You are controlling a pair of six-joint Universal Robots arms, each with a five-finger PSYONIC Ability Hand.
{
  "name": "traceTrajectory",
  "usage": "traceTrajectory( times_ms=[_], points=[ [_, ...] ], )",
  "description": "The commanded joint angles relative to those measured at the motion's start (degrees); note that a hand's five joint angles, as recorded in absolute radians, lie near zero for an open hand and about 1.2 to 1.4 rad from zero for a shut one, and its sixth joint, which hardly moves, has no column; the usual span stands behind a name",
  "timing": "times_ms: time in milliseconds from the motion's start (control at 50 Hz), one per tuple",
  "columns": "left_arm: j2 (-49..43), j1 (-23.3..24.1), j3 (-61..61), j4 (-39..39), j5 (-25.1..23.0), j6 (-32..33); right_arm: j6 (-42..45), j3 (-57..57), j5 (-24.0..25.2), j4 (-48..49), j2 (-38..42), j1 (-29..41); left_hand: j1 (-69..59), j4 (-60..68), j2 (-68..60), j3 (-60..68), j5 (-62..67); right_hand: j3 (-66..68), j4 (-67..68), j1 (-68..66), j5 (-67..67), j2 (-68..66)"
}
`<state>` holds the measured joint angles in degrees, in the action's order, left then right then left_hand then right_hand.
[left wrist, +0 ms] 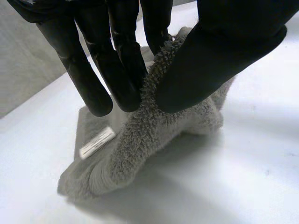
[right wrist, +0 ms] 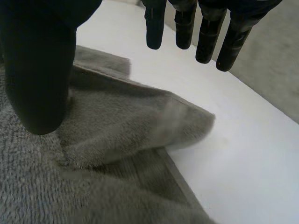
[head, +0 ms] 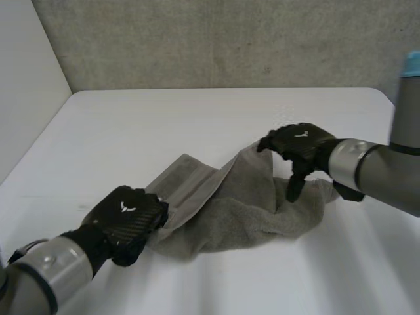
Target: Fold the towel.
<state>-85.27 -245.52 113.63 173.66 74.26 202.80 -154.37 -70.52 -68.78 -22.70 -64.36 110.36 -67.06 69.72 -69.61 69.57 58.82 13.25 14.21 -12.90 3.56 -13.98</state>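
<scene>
Left hand pinches one end of the grey towel; right hand is spread at the other end.
In the left wrist view, the fingers and thumb squeeze a raised ridge of terry between them, toward the near-left corner of the white table. The right hand's straight fingers point down, apart from the thumb, holding nothing, over a folded-back flap nearer the right edge. The towel lies crumpled between both hands, with a white label showing.
</scene>
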Motion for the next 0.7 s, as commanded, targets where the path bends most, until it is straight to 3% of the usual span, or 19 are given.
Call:
traceTrajectory(
  times_ms=[20,140,380,620,660,680,700],
  points=[
    [7.14,0.12,5.29,2.30,1.50,0.05,5.22,6.00,-0.13,0.90,6.16,4.77,-12.94,10.28,-10.39,10.43,11.18,0.36,-0.60,-0.72,0.05,0.36],
    [10.39,-0.05,6.78,2.39,1.94,-0.04,5.48,9.26,0.05,6.51,11.96,9.51,-12.94,10.28,-10.39,10.43,11.18,1.71,0.74,-2.06,1.40,-0.98],
    [13.46,0.04,7.39,2.21,4.05,-0.13,5.22,11.19,-0.31,22.24,20.93,11.71,-12.94,10.28,-10.39,10.43,11.18,14.15,13.19,-14.50,13.84,-13.42],
    [15.58,0.04,8.27,2.47,4.05,-0.04,5.13,14.62,2.86,23.76,26.65,13.74,-12.94,10.28,-10.39,10.43,11.18,16.34,15.38,-16.70,16.03,-15.62],
    [15.66,0.04,8.19,2.56,4.05,-0.04,5.13,15.59,2.86,23.67,27.88,13.74,-12.94,10.28,-10.39,10.43,11.18,29.05,28.09,-29.40,28.74,-28.32],
    [15.75,0.04,8.19,2.74,3.96,-0.04,5.13,15.59,2.86,23.67,27.88,13.74,-12.94,10.28,-10.39,10.43,11.18,29.13,28.17,-29.48,28.82,-28.40],
    [15.75,0.04,8.19,2.74,3.96,-0.04,5.05,16.20,2.68,23.67,28.14,13.74,-12.94,10.28,-10.39,10.43,11.18,42.62,41.66,-42.97,42.31,-41.89]
  ],
)
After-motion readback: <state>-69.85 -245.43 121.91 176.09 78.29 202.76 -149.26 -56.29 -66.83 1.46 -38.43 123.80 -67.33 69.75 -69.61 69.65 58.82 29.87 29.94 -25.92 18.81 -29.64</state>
